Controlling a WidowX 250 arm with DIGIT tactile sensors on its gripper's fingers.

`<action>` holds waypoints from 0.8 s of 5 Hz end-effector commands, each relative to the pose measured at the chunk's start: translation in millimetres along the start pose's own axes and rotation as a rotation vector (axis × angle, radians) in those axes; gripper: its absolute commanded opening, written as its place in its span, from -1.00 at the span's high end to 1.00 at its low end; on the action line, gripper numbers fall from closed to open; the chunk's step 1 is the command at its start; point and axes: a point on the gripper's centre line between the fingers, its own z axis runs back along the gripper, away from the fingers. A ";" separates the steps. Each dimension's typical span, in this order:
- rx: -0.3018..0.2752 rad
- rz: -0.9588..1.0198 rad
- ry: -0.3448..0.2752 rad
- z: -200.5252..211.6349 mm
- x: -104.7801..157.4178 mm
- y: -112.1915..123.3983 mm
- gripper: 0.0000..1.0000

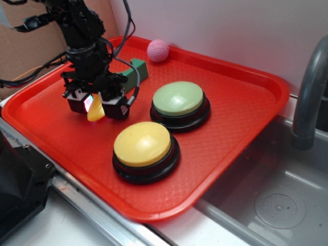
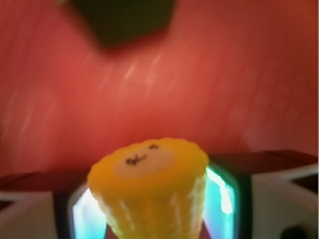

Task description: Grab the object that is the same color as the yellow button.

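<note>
The yellow toy corn cob (image 1: 95,111) sits between the two fingers of my gripper (image 1: 96,106), over the left part of the red tray (image 1: 230,102). In the wrist view the corn cob (image 2: 152,191) fills the gap between the lit pads (image 2: 222,196), its flat end with a small black mark facing the camera. The gripper is shut on it. I cannot tell whether the cob still touches the tray. The yellow button (image 1: 145,149), a pale yellow dome on a black base, stands to the right and nearer the front.
A green-domed button (image 1: 179,104) stands behind the yellow one. A green block (image 1: 134,73) lies just behind the gripper, dark and blurred in the wrist view (image 2: 124,20). A pink ball (image 1: 158,50) sits at the tray's back rim. A sink with a grey tap (image 1: 307,92) lies right.
</note>
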 end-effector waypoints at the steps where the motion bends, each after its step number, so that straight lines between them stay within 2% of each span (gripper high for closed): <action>1: -0.068 -0.126 -0.193 110.0 8.0 -7.4 1.00; 2: -0.044 -0.132 -0.206 161.3 19.8 0.4 1.00; 3: 0.021 -0.160 -0.198 212.7 29.1 -1.7 1.00; 4: -0.008 -0.207 -0.144 205.3 32.2 0.6 1.00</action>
